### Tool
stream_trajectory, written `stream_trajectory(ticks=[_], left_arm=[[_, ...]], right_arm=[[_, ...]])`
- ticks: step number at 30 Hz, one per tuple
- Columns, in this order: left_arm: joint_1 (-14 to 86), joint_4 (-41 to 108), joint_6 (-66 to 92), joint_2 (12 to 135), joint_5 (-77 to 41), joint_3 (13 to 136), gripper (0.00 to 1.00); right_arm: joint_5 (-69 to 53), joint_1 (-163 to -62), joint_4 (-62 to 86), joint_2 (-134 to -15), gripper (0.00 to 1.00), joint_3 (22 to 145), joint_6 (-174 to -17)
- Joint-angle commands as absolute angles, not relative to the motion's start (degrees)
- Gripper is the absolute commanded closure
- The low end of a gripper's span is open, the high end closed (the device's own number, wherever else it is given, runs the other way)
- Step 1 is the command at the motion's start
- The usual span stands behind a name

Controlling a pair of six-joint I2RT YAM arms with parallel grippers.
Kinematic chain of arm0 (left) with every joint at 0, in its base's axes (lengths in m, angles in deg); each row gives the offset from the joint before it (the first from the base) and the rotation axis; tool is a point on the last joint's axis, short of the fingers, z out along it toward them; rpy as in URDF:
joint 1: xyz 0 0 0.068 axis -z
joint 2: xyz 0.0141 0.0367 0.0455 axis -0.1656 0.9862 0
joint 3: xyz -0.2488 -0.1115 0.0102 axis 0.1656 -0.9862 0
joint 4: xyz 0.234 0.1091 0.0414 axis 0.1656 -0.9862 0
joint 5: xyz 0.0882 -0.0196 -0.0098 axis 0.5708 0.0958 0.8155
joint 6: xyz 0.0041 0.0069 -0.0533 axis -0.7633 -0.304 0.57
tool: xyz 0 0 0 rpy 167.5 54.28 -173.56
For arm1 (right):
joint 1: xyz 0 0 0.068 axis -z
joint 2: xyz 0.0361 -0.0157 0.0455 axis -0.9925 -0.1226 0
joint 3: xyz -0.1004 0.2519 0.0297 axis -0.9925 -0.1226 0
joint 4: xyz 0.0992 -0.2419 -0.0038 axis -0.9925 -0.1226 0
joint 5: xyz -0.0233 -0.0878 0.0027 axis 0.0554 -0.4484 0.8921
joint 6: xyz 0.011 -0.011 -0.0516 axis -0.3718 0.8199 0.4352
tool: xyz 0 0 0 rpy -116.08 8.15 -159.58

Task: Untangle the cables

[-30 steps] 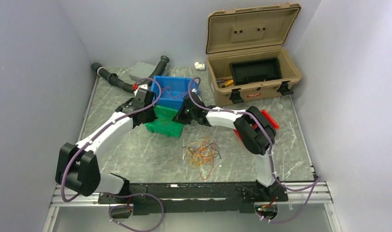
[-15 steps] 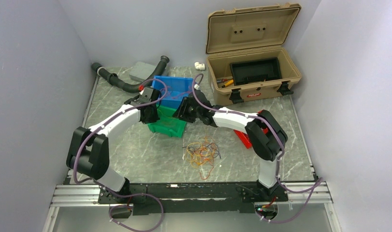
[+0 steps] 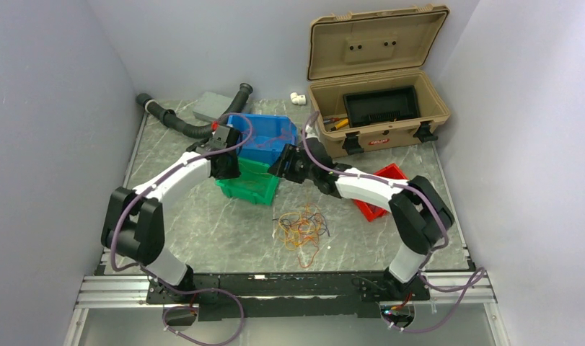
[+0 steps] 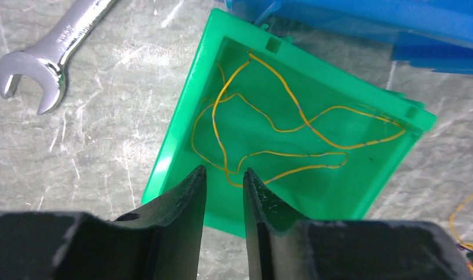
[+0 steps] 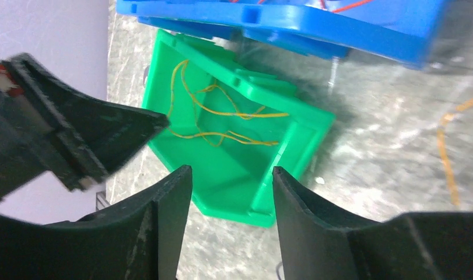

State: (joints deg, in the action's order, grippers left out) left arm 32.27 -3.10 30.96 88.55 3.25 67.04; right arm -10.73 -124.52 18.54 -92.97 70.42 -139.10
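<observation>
1. The left gripper hangs just above the near-left rim of the green bin. Its jaws stand a little apart with nothing between them.
2. The right gripper hovers over the same bin from the right side. Its jaws are wider apart and also empty. Both arms likely sit here because this bin takes the separated strands.
3. A single yellow wire lies in loose loops on the green bin's floor, touched by neither gripper. It looks already sorted out of the heap.
4. The tangle of cables, in orange, yellow and red, lies on the table near of the green bin and well apart from both grippers. Most of the task seems left to do.
5. The blue bin touches the green bin's far side. Red wire lies in loops inside it, but how much it holds cannot be told.
6. The red bin lies to the right, partly hidden by the right arm, its contents unclear.
7. The tan toolbox stands open at the far right with a black tray and a few tools inside.
</observation>
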Motion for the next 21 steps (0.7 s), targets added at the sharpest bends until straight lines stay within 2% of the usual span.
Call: stream_trajectory(ticks=[1, 9, 12, 16, 18, 21], left_arm=[[32.6, -4.0, 29.3, 81.7, 2.4, 68.1, 0.65], [33.5, -5.0, 26.8, 74.4, -4.0, 68.2, 0.55], [36.0, -0.7, 23.7, 71.0, -11.0, 65.7, 0.4], [41.2, 9.0, 21.6, 66.2, -19.4, 60.0, 0.19], [43.8, 13.1, 21.3, 65.3, -21.7, 57.3, 0.12], [46.8, 16.7, 22.3, 66.3, -25.5, 55.1, 0.1]], right_arm=[[-10.7, -122.1, 25.8, -85.3, 0.42, 63.0, -137.2], [-9.5, -121.3, 22.4, -73.5, 0.41, 55.9, -128.3], [-8.9, -121.1, 19.5, -67.7, 0.4, 52.0, -124.4], [-11.9, -120.4, 16.6, -57.5, 0.32, 44.2, -121.2], [-12.2, -119.8, 16.1, -52.2, 0.29, 39.9, -121.2], [-10.7, -119.3, 15.7, -44.9, 0.28, 35.8, -121.6]])
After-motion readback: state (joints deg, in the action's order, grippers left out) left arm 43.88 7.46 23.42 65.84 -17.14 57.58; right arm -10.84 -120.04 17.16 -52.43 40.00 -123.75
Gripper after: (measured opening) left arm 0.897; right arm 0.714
